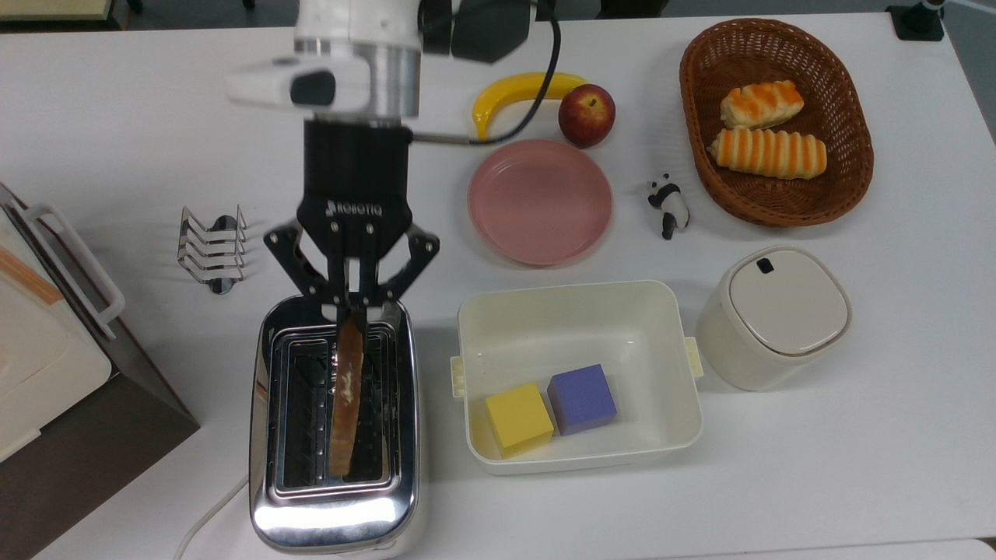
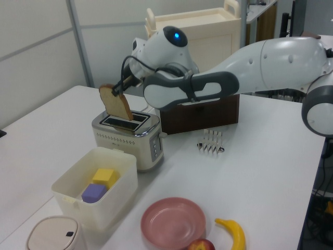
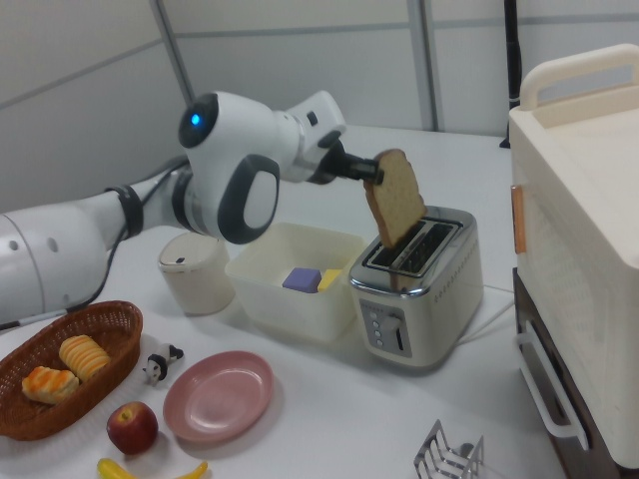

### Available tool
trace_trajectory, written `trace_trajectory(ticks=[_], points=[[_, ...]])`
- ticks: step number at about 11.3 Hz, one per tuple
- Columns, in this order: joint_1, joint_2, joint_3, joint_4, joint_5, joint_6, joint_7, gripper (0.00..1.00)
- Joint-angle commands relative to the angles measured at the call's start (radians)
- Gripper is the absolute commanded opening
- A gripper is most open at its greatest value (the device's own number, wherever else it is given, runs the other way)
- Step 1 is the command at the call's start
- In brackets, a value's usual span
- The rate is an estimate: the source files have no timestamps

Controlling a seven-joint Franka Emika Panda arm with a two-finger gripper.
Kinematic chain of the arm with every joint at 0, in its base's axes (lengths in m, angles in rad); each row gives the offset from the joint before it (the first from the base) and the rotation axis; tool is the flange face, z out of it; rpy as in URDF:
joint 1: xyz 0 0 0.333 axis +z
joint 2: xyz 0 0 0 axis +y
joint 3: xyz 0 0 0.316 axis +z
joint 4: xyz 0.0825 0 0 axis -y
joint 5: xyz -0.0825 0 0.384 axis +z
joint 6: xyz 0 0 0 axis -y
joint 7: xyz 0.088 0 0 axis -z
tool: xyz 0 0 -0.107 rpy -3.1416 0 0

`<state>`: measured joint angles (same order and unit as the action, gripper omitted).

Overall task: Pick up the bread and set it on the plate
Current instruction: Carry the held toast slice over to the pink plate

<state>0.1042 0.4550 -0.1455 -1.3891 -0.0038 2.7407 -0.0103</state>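
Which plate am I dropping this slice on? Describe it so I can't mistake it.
Start from the oval brown wicker basket of striped rolls at the top view's right; past the small panda figurine toward the top view's left lies the round pink plate with a low raised rim. It sits between the red apple and the white rectangular tub, and it is the one flat, round pink dish.

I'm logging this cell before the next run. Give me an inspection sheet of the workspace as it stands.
Surface: white table.
Job's things: brown wholemeal bread slice held above the chrome two-slot toaster; round pink plate bare.
Clutter: white rectangular tub with yellow and purple cubes, wicker basket with two striped rolls, red apple, yellow banana, panda figure, metal toast rack, lidded cream bin.
Grippers: black gripper pinching the bread's edge.
Cables: black cable off the wrist.
Surroundings: cream cabinet, grey wall panels.
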Motion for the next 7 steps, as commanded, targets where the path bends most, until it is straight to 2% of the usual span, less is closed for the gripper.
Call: trace_trajectory(ticks=[1, 5, 7], points=[[0.014, -0.091, -0.002, -0.03, 0.015, -0.138, 0.047, 0.07], [0.015, -0.203, 0.003, -0.031, 0.015, -0.506, 0.027, 0.08], [0.018, -0.264, 0.003, -0.033, 0.027, -0.75, -0.067, 0.09]])
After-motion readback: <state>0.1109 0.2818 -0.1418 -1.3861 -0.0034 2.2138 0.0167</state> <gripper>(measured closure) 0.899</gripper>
